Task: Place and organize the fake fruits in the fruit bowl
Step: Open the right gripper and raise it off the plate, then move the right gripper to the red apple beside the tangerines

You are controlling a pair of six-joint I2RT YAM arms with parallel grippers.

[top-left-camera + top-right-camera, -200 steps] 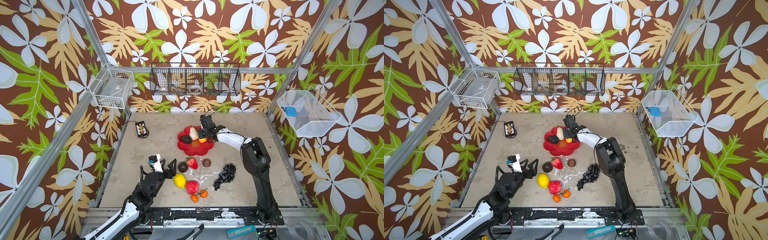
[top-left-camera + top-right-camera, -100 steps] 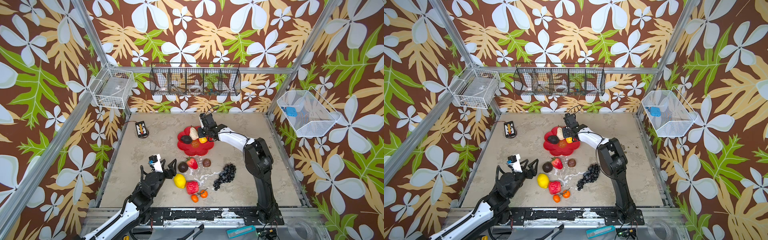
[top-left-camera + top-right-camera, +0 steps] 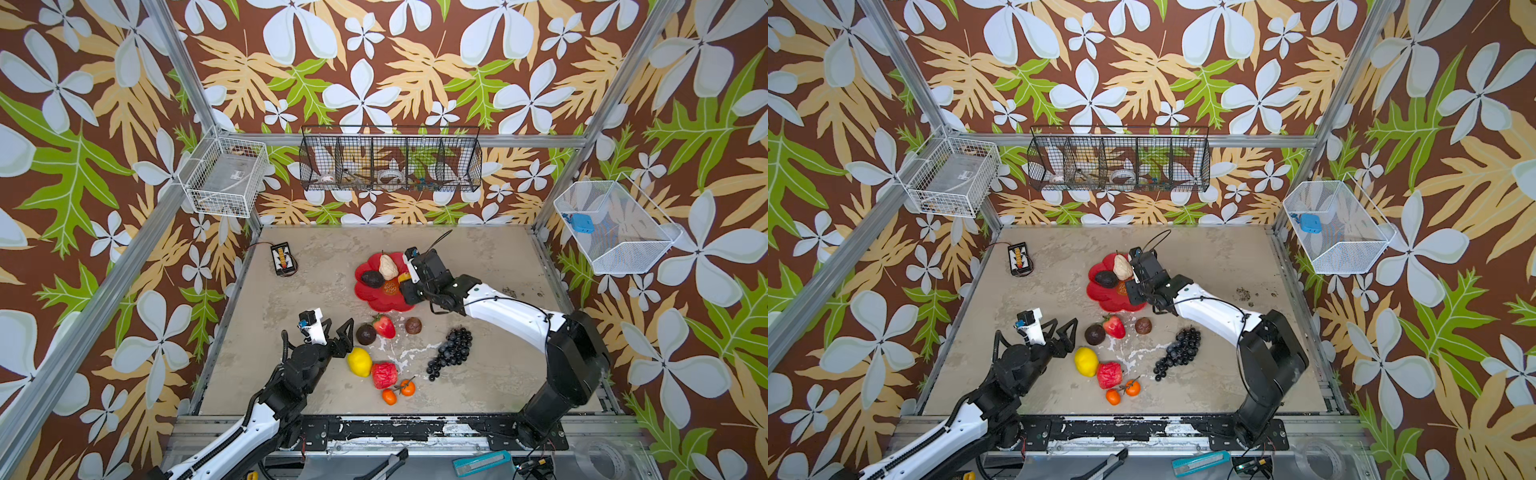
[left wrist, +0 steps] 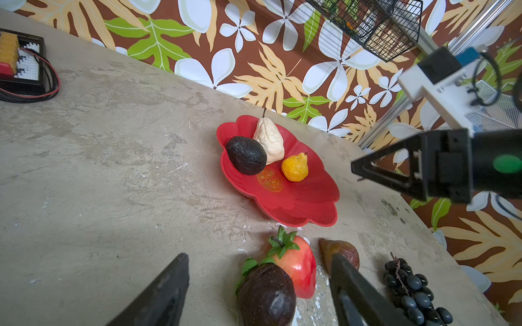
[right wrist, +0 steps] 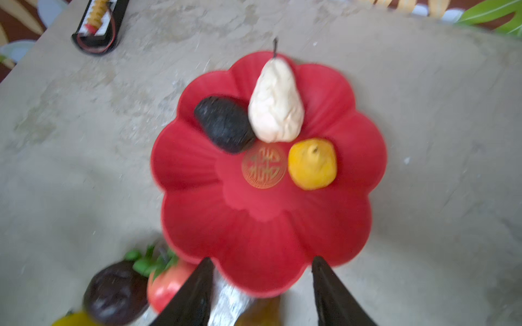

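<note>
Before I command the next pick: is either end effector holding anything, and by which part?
Nothing held: left end effector and right end effector both open, empty.

Glossy red plastic fruit bowl (image 4: 296, 203) on rough, matt tabletop (image 4: 113, 169).

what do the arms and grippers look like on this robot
Both arms have white shells with black joints: left arm, right arm. The left gripper and right gripper have black triangular, open-framed fingers and a white wrist camera mount with a blue part. Black cables loop at the wrists; a green dot marks the right wrist.
</note>
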